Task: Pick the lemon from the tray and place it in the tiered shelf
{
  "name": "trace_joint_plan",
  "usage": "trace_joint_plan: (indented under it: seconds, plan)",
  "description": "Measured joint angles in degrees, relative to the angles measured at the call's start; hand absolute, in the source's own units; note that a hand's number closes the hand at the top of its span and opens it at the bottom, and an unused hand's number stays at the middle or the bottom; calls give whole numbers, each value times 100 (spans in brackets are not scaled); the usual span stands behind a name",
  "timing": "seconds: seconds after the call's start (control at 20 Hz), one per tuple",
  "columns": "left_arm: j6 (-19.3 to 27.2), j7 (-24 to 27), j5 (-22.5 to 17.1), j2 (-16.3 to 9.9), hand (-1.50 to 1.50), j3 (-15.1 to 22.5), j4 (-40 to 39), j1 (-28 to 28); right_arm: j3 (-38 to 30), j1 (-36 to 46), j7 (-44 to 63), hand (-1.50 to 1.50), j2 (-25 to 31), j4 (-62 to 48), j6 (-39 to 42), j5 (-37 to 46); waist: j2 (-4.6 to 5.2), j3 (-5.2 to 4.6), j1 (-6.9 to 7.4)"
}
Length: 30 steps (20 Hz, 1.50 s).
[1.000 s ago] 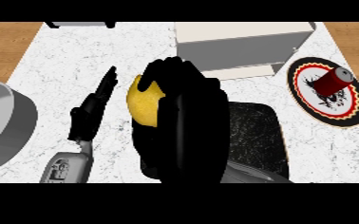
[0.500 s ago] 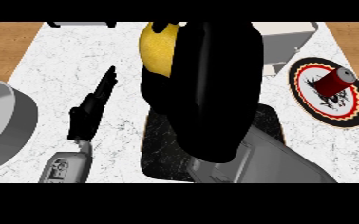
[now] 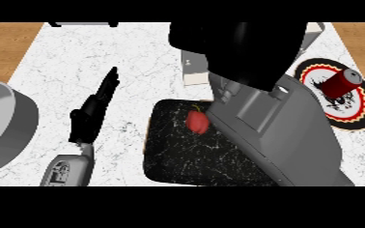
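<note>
Lemon hidden; right robot hand [image 3: 239, 48] covers the tiered shelf [image 3: 194, 67].

No readable text anywhere — plate [image 3: 314, 77] bears dark emblem only, no legible letters.

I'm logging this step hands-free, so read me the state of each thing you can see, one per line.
Right hand: stretched over the tiered shelf; its fingers can't be made out.
Lemon: not visible.
Left hand: open, resting.
Tray: flat on the counter, holding a red pepper.
Red can: upright on the plate.
</note>
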<state>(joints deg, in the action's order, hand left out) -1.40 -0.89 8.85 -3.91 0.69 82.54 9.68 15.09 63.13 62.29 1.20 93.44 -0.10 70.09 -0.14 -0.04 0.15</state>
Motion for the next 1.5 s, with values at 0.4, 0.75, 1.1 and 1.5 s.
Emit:
trace_joint_plan:
  seconds: [0.4,0.75,1.1,1.5]
  plan:
    - [76,-113,82,87,0,78,82,39,-356,242,-387,150,-2,-865,-10,395,11,1,22]
    - [39,26,105,95,0,109,-18,3,-436,197,-1055,150,142,-1789,-712,723,26,2,43]
    - [-75,-27,5,-15,0,9,70,-6,-1069,146,-1525,150,118,-2296,-2040,355,42,6,82]
    - [-21,-153,42,78,0,67,130,31,-1667,8,-2691,150,255,-2967,-3203,-582,35,6,67]
